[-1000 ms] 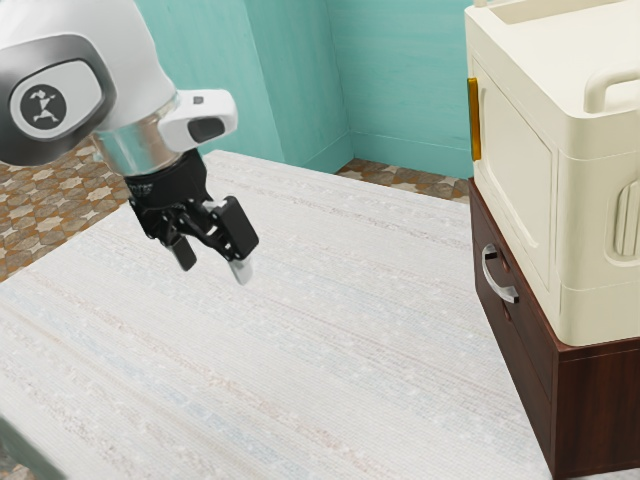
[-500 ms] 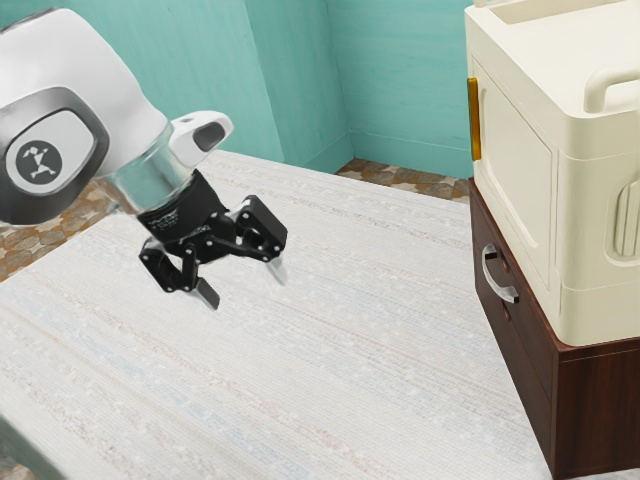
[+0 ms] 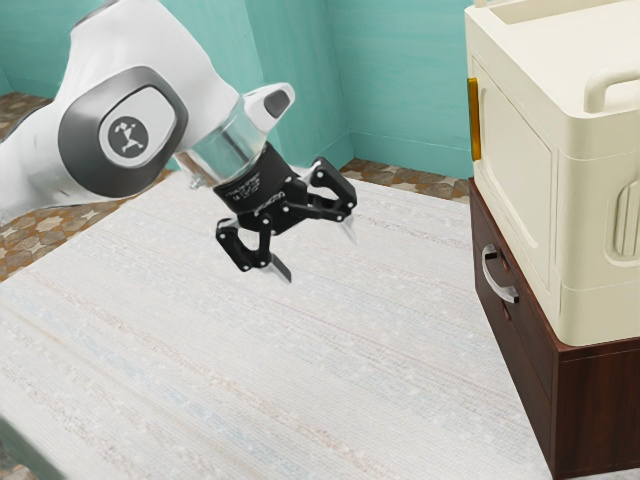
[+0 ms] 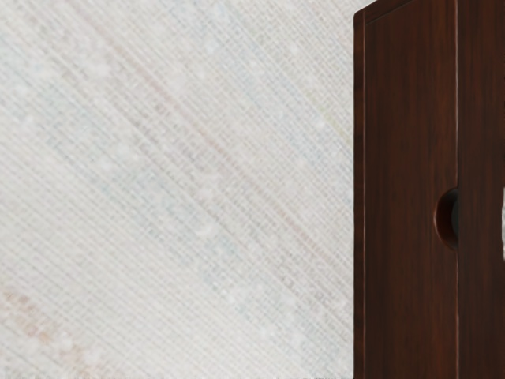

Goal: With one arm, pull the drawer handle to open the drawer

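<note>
Since the earlier frames, our arm (image 3: 130, 130) has swung toward the exterior view's right, carrying its hand over the pale bench (image 3: 300, 370) and nearer the furniture. Beyond, a cream case (image 3: 515, 180) sits on top of the dark wooden cabinet (image 3: 600, 410), whose drawer front (image 3: 520, 345) looks flush, so we judge the pull has yet to begin. Our jaws stand wide apart above the bench, with nothing between them and a gap left before the cabinet. The curved metal handle (image 3: 499, 278) is fixed to the drawer front, just under the case; in the wrist view a rounded notch (image 4: 447, 219) shows at a seam in the wood. What we must watch is the line of approach: the jaws slant, and if we arrive without matching them to the bar, one side could knock the wood or push the handle instead of straddling it. Coming in too high could catch the overhanging case and nudge it; stopping short would leave only the tips on the metal, and they could slip off as we draw back. Even with a good hold, pulling askew from the drawer's run might make it bind or drag the whole cabinet, case and all.
</note>
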Controlling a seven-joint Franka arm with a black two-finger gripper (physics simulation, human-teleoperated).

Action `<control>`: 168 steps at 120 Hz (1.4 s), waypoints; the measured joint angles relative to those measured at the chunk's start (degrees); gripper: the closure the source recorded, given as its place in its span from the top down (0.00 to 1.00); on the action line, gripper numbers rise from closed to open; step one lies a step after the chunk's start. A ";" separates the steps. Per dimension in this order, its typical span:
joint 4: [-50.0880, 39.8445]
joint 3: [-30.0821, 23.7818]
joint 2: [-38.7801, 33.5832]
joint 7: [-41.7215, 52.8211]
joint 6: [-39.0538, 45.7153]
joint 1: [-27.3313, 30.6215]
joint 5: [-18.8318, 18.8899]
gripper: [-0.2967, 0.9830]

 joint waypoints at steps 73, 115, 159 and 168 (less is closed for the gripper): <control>9.34 -0.77 12.12 -6.16 0.70 -5.07 -0.01 0.77; 16.97 7.91 19.85 -7.70 0.99 -14.70 -0.19 0.77; 14.16 8.04 19.04 -8.68 4.77 -15.07 -2.53 0.77; 11.73 8.36 18.22 -8.76 6.73 -15.09 -4.01 0.77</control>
